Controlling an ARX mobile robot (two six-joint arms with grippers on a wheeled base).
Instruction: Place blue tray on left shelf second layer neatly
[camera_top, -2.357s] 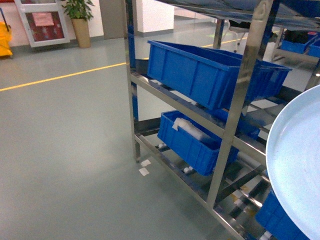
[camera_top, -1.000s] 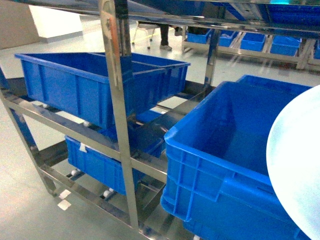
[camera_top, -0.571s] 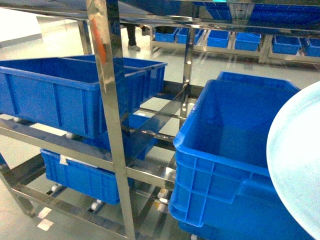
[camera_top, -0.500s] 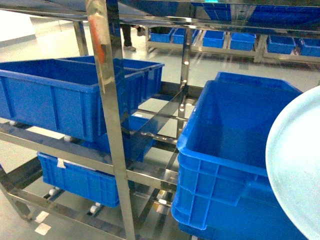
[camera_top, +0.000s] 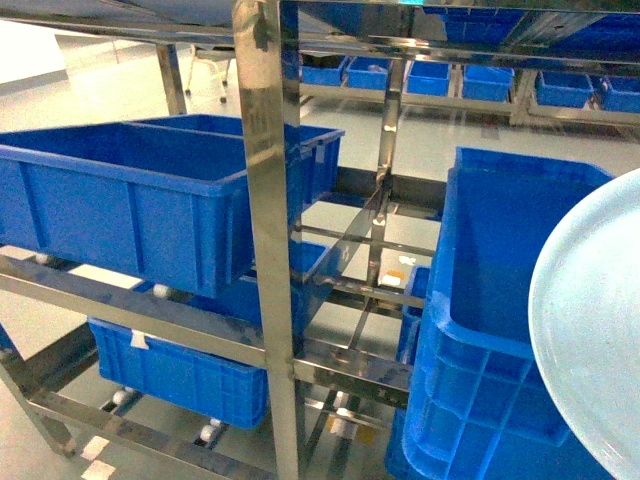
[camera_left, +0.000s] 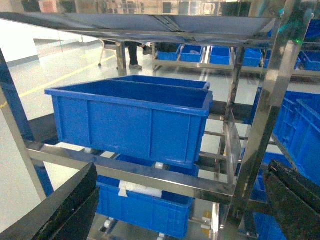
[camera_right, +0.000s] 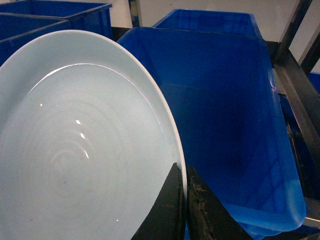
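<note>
The pale blue tray (camera_top: 592, 335) fills the right edge of the head view, held tilted on edge. In the right wrist view the tray (camera_right: 85, 140) covers the left half, and my right gripper (camera_right: 184, 200) is shut on its rim, one black finger on each face. The steel left shelf (camera_top: 265, 200) stands right in front, its post and rails spanning the head view. My left gripper (camera_left: 172, 210) is open and holds nothing; its fingertips (camera_left: 55, 210) frame a shelf rail (camera_left: 135, 170). Neither gripper shows in the head view.
A deep dark-blue crate (camera_top: 130, 210) sits on a middle tier at the left, with another crate (camera_top: 170, 370) on the tier below. A tall dark-blue crate (camera_top: 490, 330) stands right of the post, directly behind the tray (camera_right: 225, 115). More crates (camera_top: 430, 75) line a far rack.
The head view has swung: the shelf post now stands further right and the right crate has slid toward the tray. The tray stays at the right edge, still gripped.
</note>
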